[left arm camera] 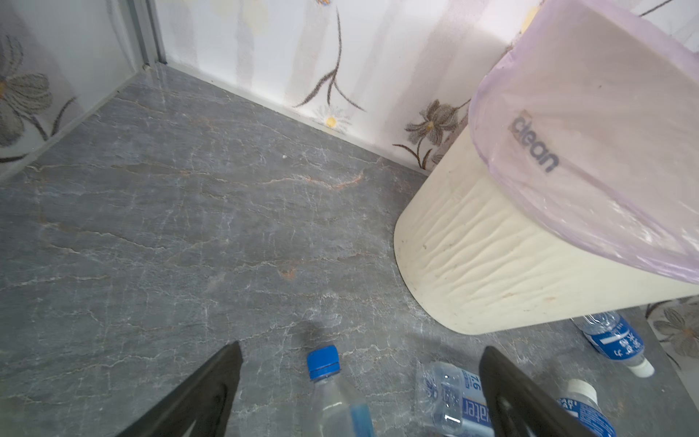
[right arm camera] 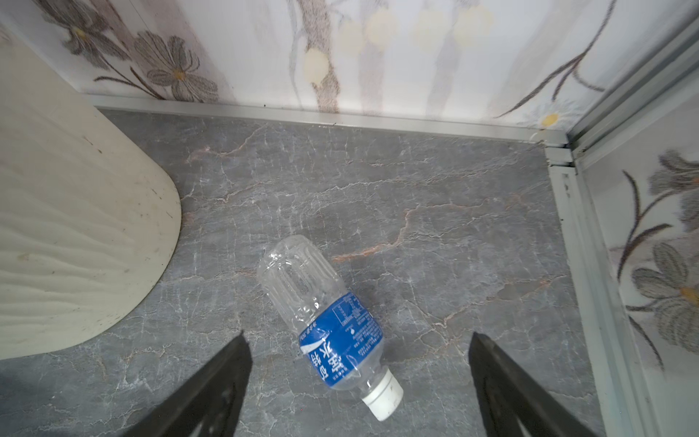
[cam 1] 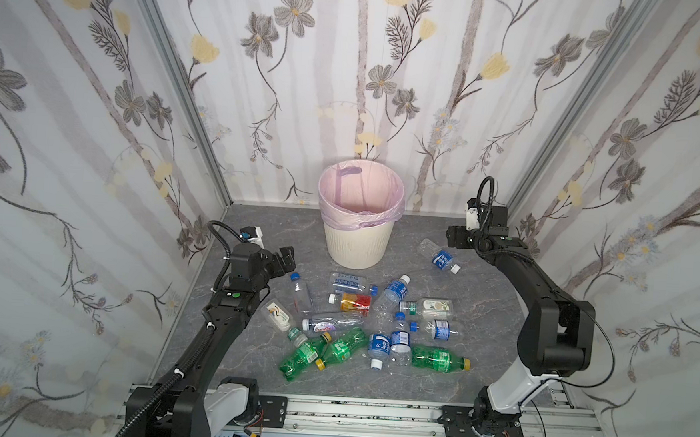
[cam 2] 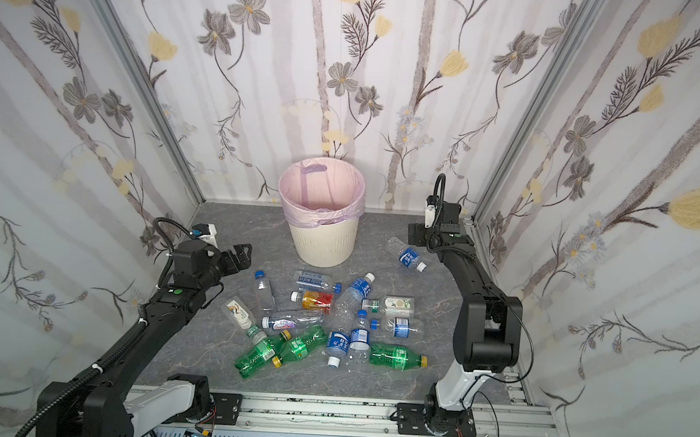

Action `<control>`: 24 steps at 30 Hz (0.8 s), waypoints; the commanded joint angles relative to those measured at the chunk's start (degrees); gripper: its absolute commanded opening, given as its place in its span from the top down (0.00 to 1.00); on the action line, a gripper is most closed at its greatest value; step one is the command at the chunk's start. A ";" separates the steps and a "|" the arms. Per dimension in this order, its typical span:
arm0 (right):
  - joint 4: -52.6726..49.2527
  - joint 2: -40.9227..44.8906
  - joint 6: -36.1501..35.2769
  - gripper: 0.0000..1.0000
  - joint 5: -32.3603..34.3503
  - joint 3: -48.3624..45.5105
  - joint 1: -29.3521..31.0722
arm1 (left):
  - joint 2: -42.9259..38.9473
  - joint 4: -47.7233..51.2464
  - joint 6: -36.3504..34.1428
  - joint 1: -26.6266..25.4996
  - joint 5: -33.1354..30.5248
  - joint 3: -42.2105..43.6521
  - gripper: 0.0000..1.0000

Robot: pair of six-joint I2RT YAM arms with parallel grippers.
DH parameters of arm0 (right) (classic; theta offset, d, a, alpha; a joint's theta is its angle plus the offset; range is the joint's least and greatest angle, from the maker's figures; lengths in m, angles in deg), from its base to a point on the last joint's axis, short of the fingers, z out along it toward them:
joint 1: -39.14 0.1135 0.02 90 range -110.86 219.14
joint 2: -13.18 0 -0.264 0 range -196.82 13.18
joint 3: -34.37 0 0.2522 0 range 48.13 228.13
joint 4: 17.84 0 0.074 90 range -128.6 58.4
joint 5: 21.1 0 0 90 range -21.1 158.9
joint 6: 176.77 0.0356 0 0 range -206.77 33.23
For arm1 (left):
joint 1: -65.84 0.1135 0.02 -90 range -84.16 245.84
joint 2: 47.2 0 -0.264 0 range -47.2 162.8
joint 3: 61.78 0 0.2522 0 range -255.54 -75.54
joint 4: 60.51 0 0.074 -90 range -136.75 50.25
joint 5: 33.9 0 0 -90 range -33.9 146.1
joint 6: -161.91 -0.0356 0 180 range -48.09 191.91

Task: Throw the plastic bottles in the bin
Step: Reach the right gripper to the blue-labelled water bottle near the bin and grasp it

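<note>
- bin (cam 1: 357, 245): far centre of the grey tabletop (cam 1: 476, 373), upright, pink liner (cam 1: 396, 214) over the rim. No bottle visible inside in both top views. Risk: an arm carrying over it clips the rim or snags the liner. It looks light, so it could shift or tip.
- bottle pile (cam 1: 375, 325): mid-table, just near of the bin, bottles overlapping. Risk: reaching in nudges the neighbours, which then roll or get pinched two at once.
- lone clear bottle (right arm camera: 325, 321): blue label, white cap, on its side right of the bin, apart from the pile. The right gripper (right arm camera: 358, 335) is over it, fingers spread, holding nothing. The label end lies between the fingers, body angled across the gap, base toward the far side. Height above it: can't tell. Risk: the wall is round and thin, so an off-centre pinch squirts it toward the right wall (cam 1: 632, 203), and a hard squeeze crumples it.
- blue-capped clear bottle (left arm camera: 336, 397): far-left edge of the pile. The left gripper (left arm camera: 361, 348) is spread wide and empty. The cap sits between the fingers. Risk: one finger is over the neighbouring soda-water bottle (left arm camera: 454, 401) and may land on it.
</note>
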 commanded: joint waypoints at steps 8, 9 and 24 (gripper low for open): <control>-14.20 -15.49 -4.30 0.10 -4.23 15.35 0.64 | -5.28 3.06 1.95 -0.01 3.10 1.82 0.00; -14.72 -16.38 -4.30 0.10 -4.51 16.13 0.68 | -5.50 3.20 2.01 0.03 3.60 1.94 0.00; -16.92 -22.32 -2.72 0.13 -7.63 17.10 1.91 | -8.38 3.87 2.40 0.03 4.56 3.27 0.00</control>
